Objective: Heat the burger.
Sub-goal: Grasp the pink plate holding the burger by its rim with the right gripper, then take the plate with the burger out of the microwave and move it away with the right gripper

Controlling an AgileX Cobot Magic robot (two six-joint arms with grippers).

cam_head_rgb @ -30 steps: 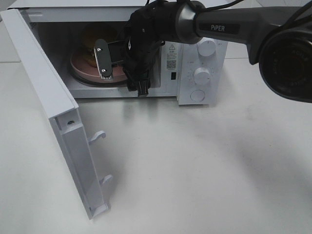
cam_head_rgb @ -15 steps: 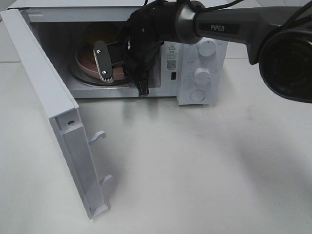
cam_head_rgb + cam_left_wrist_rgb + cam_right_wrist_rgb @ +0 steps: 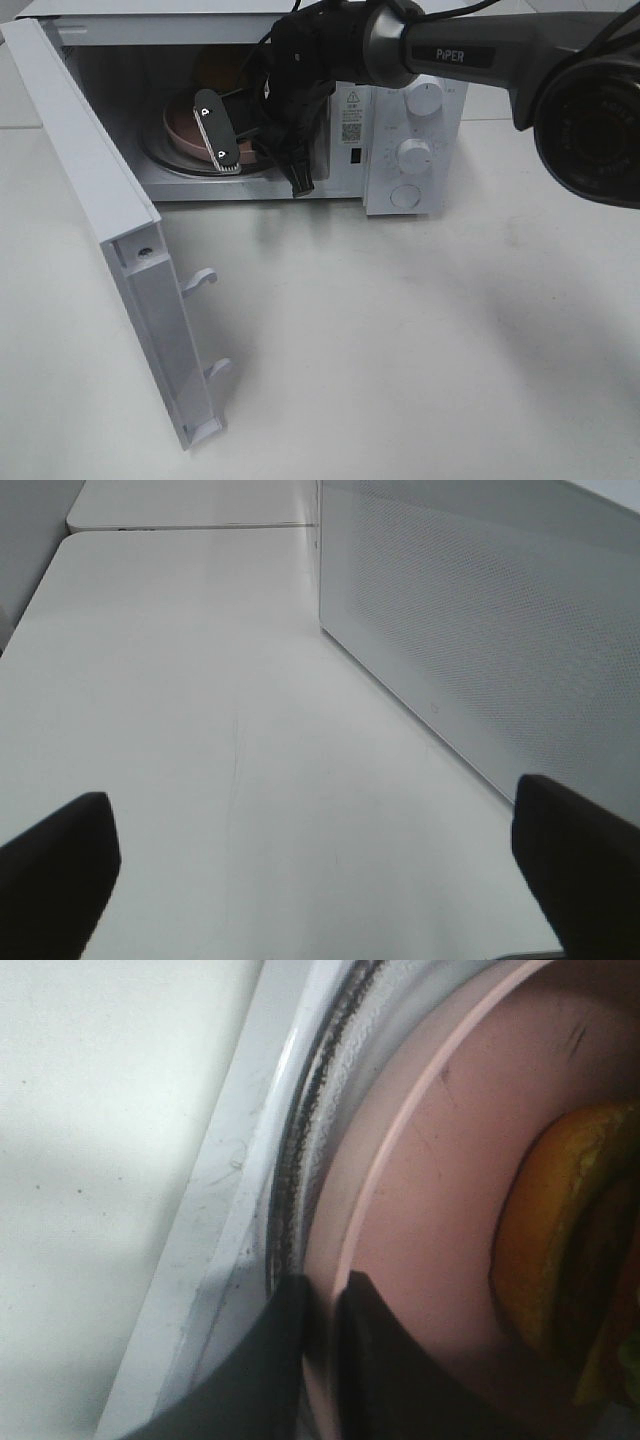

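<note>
High view: a white microwave (image 3: 400,110) sits on a white table (image 3: 420,340), its door (image 3: 110,230) swung wide open. The right arm (image 3: 450,50) reaches into the cavity. Its gripper (image 3: 228,135) is at the rim of a pink plate (image 3: 180,125) on the glass tray. The burger (image 3: 215,68) sits on that plate, mostly hidden.

Left wrist view: the left gripper (image 3: 320,860) hangs over bare table beside the door, jaws spread wide.

Right wrist view: the right jaws pinch the plate's rim, burger (image 3: 570,1250) just beyond.
</note>
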